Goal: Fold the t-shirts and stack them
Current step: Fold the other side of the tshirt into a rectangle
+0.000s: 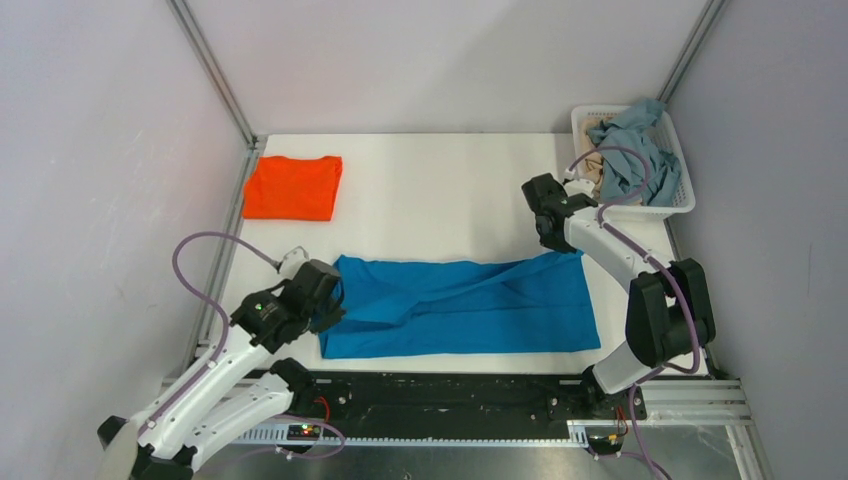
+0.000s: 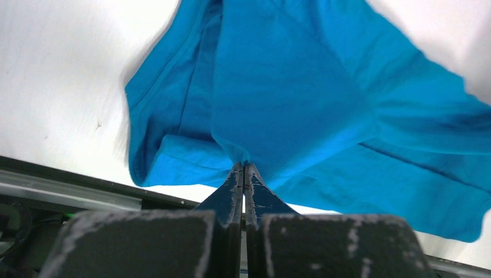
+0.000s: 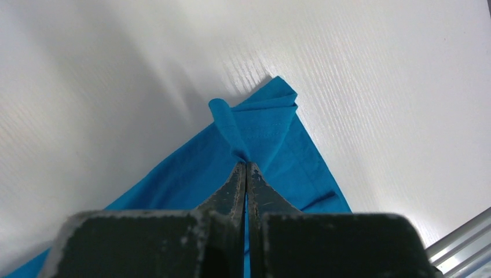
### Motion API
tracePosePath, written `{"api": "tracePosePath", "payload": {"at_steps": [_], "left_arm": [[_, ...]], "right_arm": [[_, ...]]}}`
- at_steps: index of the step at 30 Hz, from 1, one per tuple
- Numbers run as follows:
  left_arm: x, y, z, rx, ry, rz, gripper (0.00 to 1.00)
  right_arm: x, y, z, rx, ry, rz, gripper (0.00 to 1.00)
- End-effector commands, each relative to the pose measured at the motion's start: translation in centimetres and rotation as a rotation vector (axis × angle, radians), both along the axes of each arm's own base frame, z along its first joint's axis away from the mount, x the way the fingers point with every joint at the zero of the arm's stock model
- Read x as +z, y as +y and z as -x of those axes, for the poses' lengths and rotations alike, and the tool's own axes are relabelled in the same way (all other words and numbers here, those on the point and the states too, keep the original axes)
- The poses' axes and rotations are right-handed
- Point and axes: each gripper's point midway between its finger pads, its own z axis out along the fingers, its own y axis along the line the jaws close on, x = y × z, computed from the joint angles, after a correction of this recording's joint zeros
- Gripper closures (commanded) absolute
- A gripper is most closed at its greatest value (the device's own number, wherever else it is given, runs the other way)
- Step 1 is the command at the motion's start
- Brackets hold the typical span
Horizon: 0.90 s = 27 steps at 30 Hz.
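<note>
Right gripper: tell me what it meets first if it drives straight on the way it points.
The right gripper is shut on the blue t-shirt corner, so that comes first; beyond it, likely just white table, though depth is unclear.

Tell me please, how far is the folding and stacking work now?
Done: one orange t-shirt lies folded at the table's far left. In hand: both pairs of jaws are shut on the blue t-shirt, partly folded, one at each end. Left: finishing it, stacking it, and the grey-blue clothes in the white basket.
</note>
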Motion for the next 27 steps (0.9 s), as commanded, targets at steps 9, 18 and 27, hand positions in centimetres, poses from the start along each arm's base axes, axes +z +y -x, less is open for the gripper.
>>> {"api": "tracePosePath", "payload": {"at_steps": [9, 18, 27], "left_arm": [[-6.8, 1.7, 4.4, 0.006, 0.209, -0.074, 0.62], [-1.6, 0.9, 1.6, -0.046, 0.032, -0.048, 0.01], [0.2, -5.6, -6.6, -0.168, -0.106, 0.0, 0.0]], "right_arm": [[-2.4, -2.5, 6.9, -0.183, 0.064, 0.095, 0.69], [0.2, -3.4, 10.4, -0.256, -0.021, 0.049, 0.2], [3.2, 9.3, 4.6, 0.389, -0.357, -0.609, 0.01]]}}
